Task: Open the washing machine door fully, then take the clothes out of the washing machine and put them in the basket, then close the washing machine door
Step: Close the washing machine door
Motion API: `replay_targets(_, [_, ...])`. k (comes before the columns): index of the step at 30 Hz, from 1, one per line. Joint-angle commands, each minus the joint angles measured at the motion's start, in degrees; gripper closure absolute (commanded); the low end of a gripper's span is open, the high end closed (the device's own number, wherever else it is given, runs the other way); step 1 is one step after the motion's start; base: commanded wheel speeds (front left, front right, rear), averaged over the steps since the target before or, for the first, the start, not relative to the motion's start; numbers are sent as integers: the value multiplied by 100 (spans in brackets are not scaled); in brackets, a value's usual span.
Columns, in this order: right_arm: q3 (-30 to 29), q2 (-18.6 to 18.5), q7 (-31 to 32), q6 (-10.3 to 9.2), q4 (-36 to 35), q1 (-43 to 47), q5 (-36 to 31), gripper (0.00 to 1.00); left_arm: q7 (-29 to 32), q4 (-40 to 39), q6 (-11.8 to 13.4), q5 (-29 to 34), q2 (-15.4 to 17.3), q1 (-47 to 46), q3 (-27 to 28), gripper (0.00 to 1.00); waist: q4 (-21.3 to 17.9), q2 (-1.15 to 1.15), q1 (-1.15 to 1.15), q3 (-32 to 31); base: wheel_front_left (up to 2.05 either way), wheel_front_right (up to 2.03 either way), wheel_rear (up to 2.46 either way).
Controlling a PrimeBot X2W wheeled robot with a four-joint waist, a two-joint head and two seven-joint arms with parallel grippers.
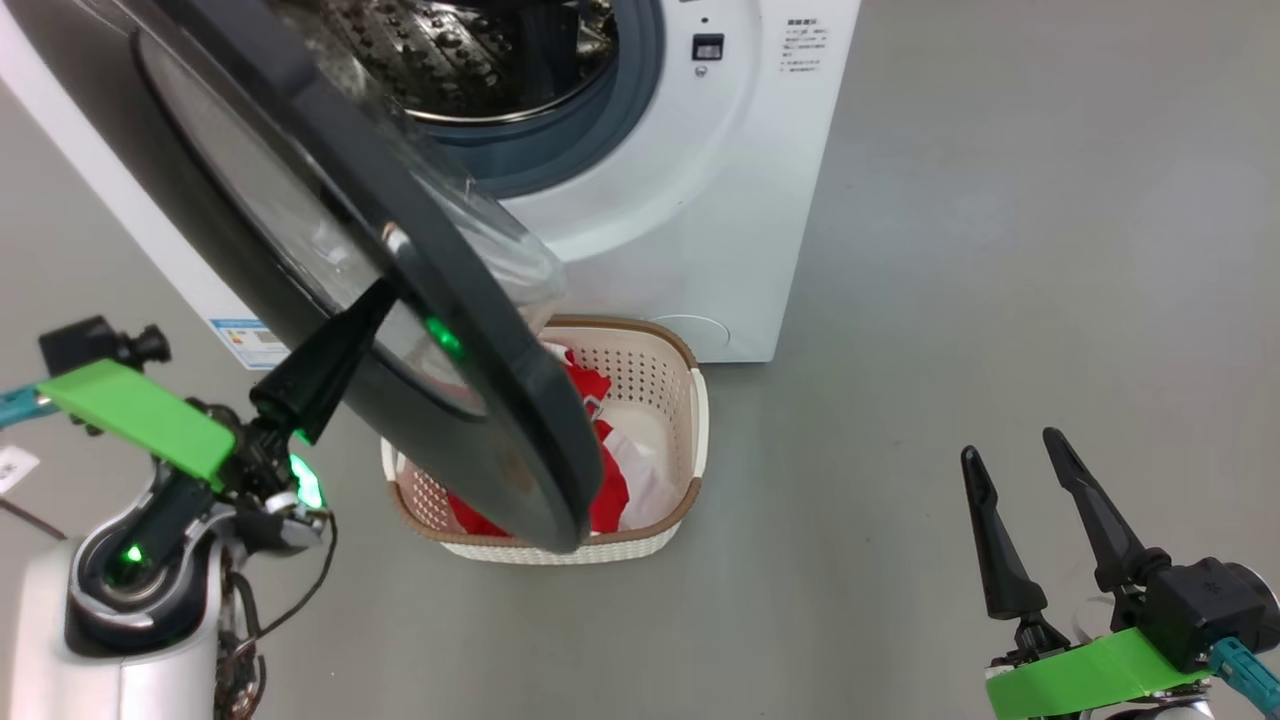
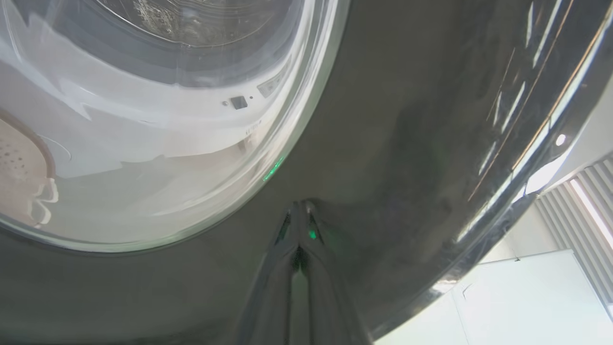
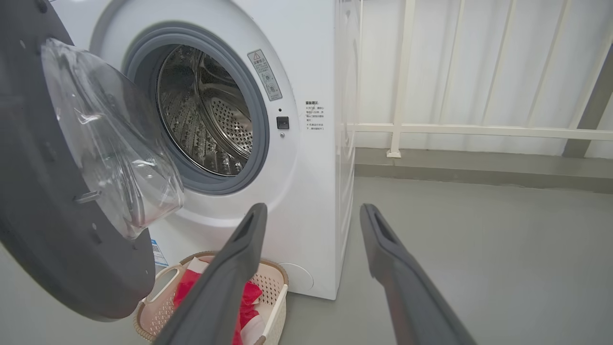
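While the washing machine door point(image 1: 480, 380) stands swung out from the washing machine point(image 1: 700, 200), our left gripper point(image 1: 375, 295) is clenched with nothing between its fingers. Its tips press against the door's glossy black outer rim, beside the glass bowl point(image 2: 143, 143). Our right gripper point(image 1: 1010, 447) hangs released and empty over the grey floor point(image 1: 1000, 250), well apart from the machine. The basket point(image 1: 650, 370) sits on the floor just in front of the machine, partly under the door's edge, and the red and white clothes point(image 1: 612, 495) lie inside it.
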Motion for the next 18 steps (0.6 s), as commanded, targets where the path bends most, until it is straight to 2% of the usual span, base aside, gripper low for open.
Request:
replay_targets(1, [168,-76,-37,35,-129,-210,38,0,-49,-121,-116,-91,88,-305,16,100,-84,0,0,57,0,0,0])
replay_targets(18, [204,-76,-37,35,-113,-312,39,0,-647,544,-349,-389,87,-999,-422,100,-463,0,0,291,0,0,0])
